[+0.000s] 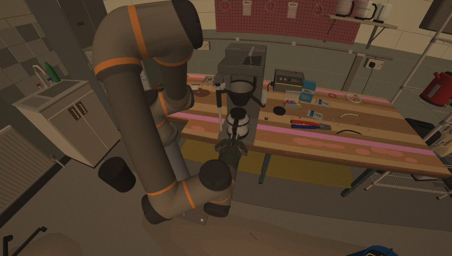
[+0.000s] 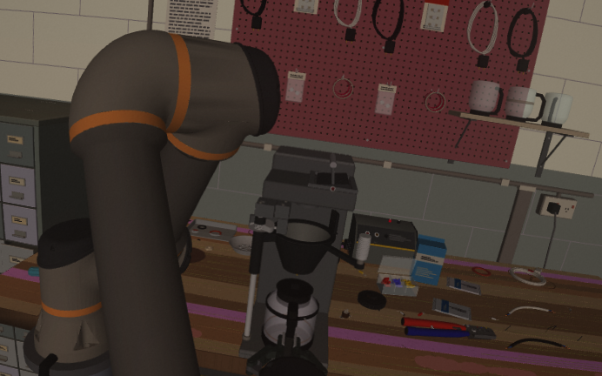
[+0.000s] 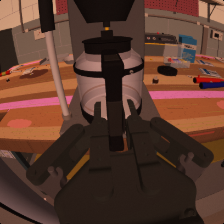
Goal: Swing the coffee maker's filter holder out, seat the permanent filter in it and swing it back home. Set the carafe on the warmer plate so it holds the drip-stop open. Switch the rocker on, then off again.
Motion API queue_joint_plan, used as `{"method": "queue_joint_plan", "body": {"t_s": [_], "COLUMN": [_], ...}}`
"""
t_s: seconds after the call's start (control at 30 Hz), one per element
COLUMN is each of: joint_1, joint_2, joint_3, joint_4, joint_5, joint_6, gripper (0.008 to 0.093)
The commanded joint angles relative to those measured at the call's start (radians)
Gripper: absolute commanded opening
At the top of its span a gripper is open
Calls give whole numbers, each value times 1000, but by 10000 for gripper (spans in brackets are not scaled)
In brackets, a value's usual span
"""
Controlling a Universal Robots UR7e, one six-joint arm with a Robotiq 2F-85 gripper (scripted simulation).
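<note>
The warmer plate is hidden under the glass carafe (image 1: pixel 238 122) (image 2: pixel 291 310) (image 3: pixel 108 82), which stands upright inside the coffee maker (image 1: pixel 241 79) (image 2: pixel 306 231) at the bench's front edge. Its black lid sits right below the yellow drip-stop tip (image 3: pixel 106 28) of the dark filter holder (image 1: pixel 241 92) (image 2: pixel 304 248), which sits under the brew head with its handle (image 1: pixel 263 98) (image 2: pixel 361 248) sticking out to the right. The carafe's black handle (image 3: pixel 113 101) points off the bench toward my gripper (image 1: pixel 232 144) (image 3: pixel 114 109), which is closed on that handle.
The bench's front edge (image 3: pixel 41 137) runs just under my fingers. A white post (image 3: pixel 56 74) stands left of the carafe. Right of the machine lie a black disc (image 1: pixel 279 110), red and blue pliers (image 1: pixel 309 124), small boxes and cables. My arm's elbow (image 1: pixel 146 28) looms left.
</note>
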Motion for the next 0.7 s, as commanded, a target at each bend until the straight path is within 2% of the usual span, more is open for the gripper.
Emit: {"method": "queue_joint_plan", "body": {"t_s": [0.0, 0.67], "joint_1": [1, 8], "joint_2": [-1, -5], "joint_3": [0, 10], "joint_4": [1, -4], "joint_5": [0, 8], "joint_6": [0, 0], "gripper": [80, 80]}}
